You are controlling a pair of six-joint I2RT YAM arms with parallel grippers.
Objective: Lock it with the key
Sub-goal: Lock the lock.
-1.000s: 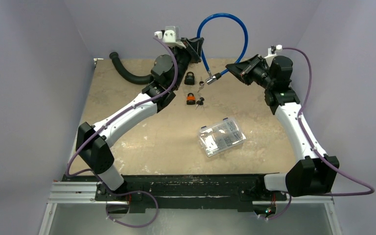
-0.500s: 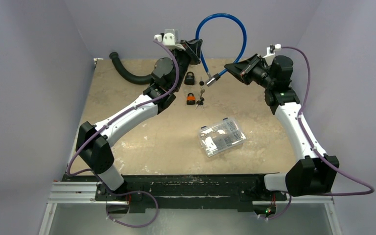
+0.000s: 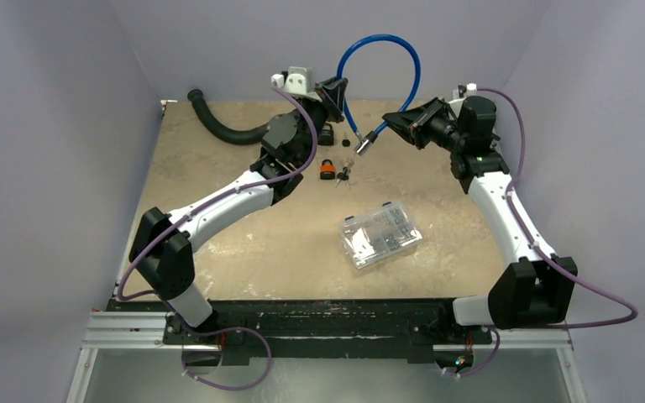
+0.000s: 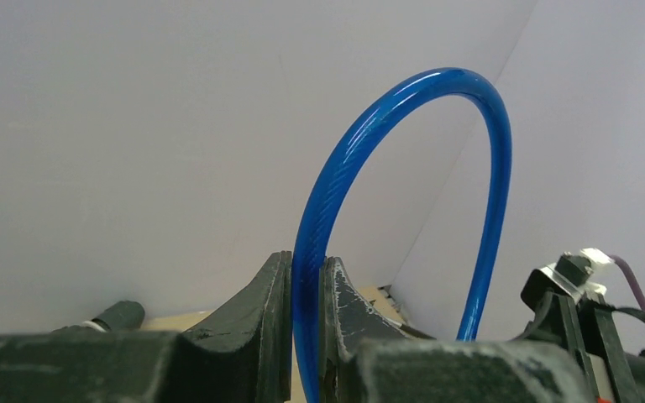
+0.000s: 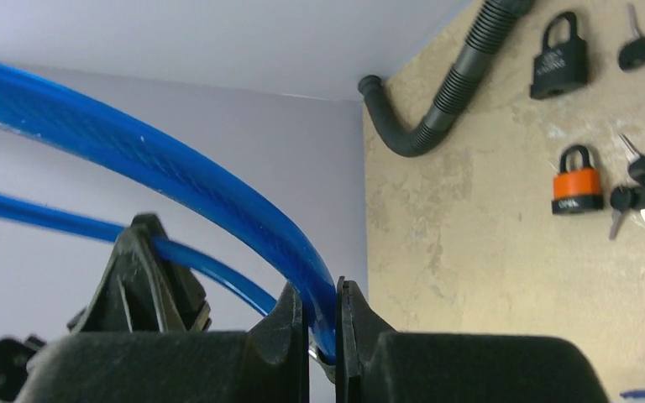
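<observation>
Well — left hand point(image 4: 306, 270) and right hand point(image 5: 319, 302) are each clamped on the cable point(image 4: 445, 80), raised over the desk's point(image 3: 218, 235) far edge — keep both grips firm, its ends already joined at the lock.

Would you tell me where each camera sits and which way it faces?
Top external: above and behind both arms, looking down on them and the table.
Left wrist: on the left gripper, facing the back walls; its fingers clamp the blue cable.
Right wrist: on the right gripper, facing left toward the orange padlock; fingers clamp that cable.
Shared: all see the cable.
</observation>
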